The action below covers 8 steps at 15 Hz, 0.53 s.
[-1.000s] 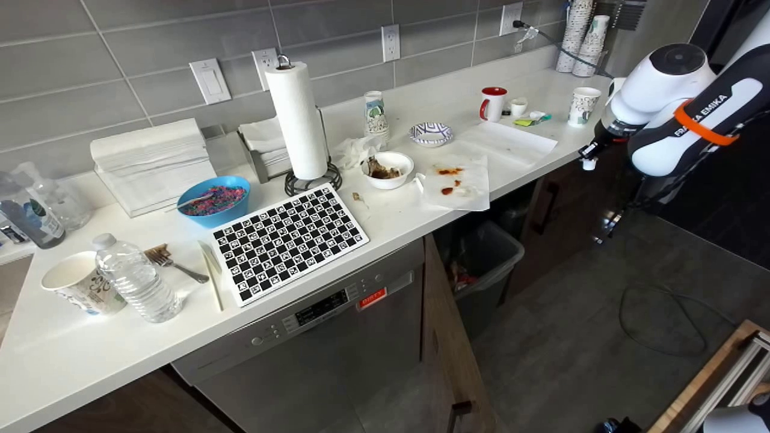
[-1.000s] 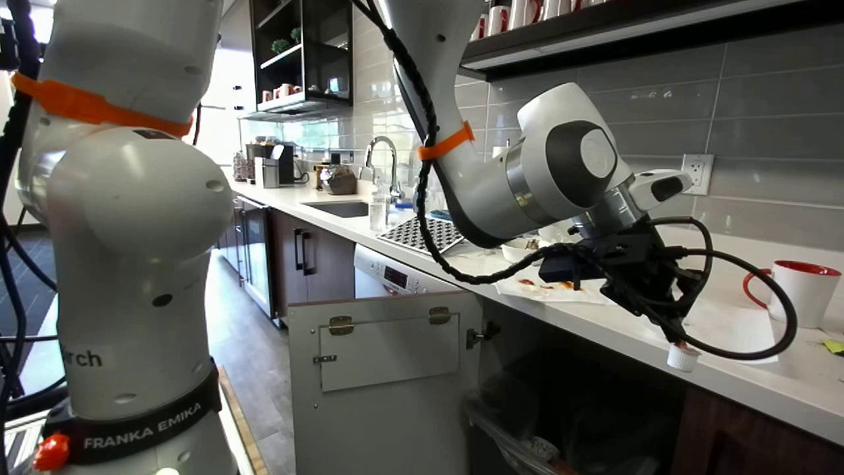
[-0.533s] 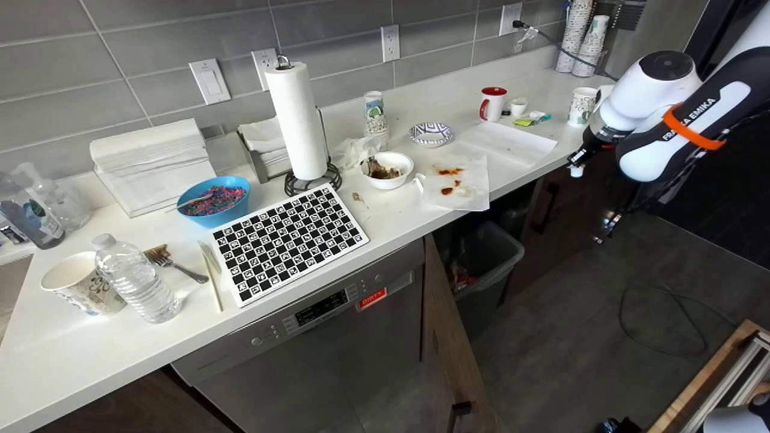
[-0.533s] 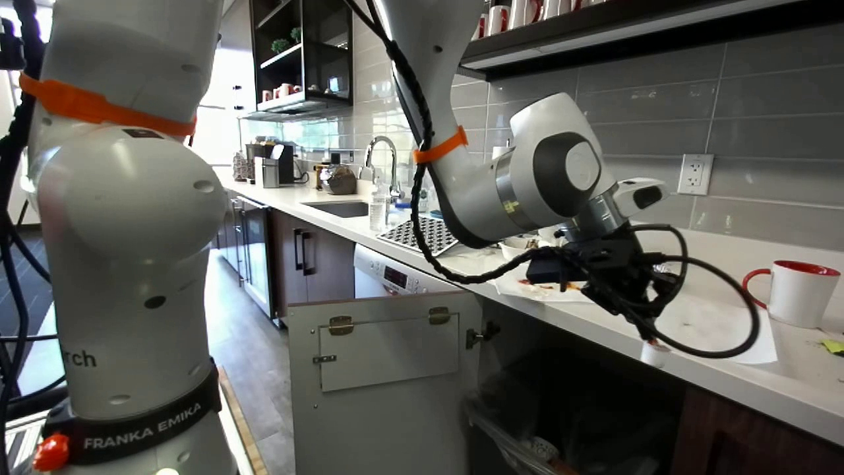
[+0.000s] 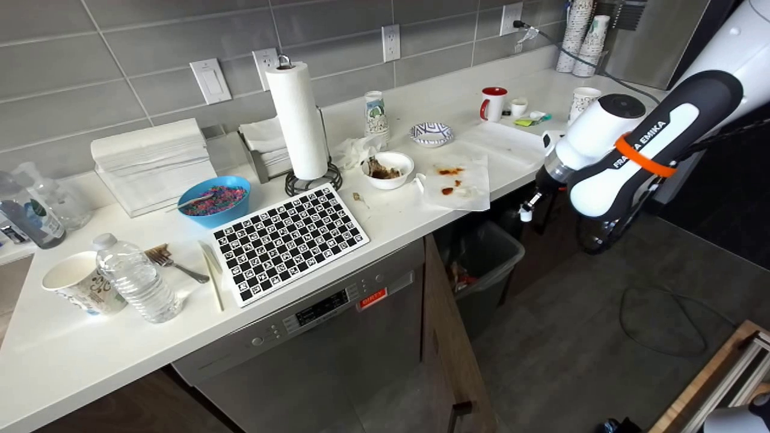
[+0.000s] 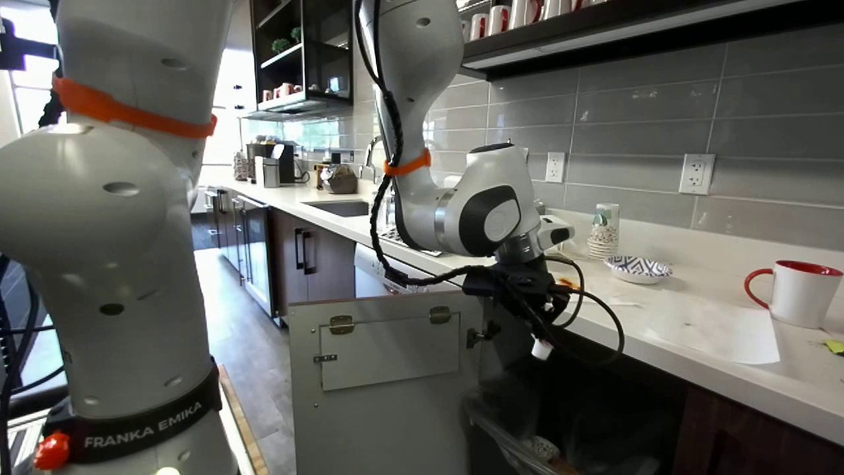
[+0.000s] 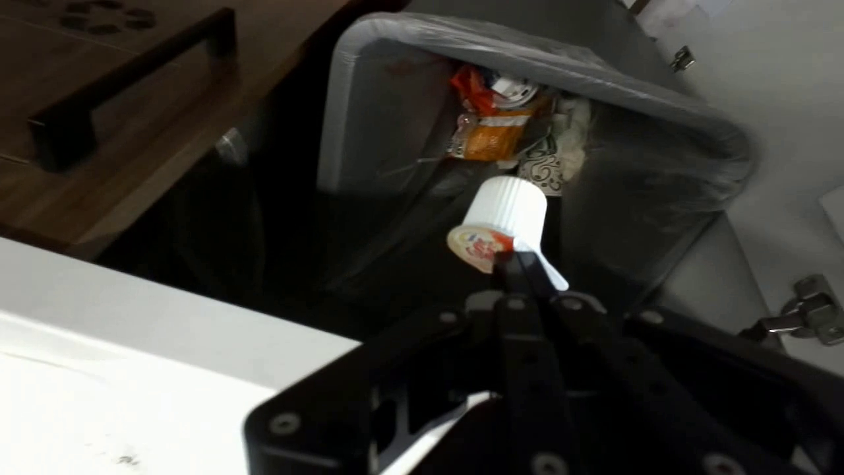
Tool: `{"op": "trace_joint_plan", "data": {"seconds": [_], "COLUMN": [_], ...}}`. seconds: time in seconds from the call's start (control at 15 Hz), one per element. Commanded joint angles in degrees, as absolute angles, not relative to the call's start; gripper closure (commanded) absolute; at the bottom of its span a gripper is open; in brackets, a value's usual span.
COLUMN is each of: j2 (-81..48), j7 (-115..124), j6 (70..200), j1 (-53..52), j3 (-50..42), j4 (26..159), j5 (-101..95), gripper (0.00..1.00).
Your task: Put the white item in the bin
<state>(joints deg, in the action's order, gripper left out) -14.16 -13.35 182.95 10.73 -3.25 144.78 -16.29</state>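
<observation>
white desk (image 5: 90, 361) recorded; lower down, projecting from beneath its front edge, the grey-black bin (image 7: 494, 43), lined and uncovered. the gripper (image 7: 521, 264) is drawn together, its tips pinching a small white cup (image 7: 509, 206) by the lid's edge. the cup hangs higher than the bin's rim, not inside; whether squarely above the mouth is unconfirmed. progress, as judged: pick-up complete; final positioning, if needed, and release outstanding.
</observation>
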Motion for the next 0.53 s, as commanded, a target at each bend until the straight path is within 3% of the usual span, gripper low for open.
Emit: {"op": "trace_joint_plan", "data": {"seconds": [0.0, 0.2, 0.47], "j2": [-22.73, -29.06, -35.07], "j7": [-22.77, -28.82, -36.46], "j6": [184.90, 182.15, 176.32], "j1": [26.18, 39.35, 49.94], "j3": [11.87, 22.53, 29.98], "j4": [139.69, 134.62, 129.05], "j5": [-13.79, -16.32, -17.51], "gripper": [1.00, 1.00, 1.00]}}
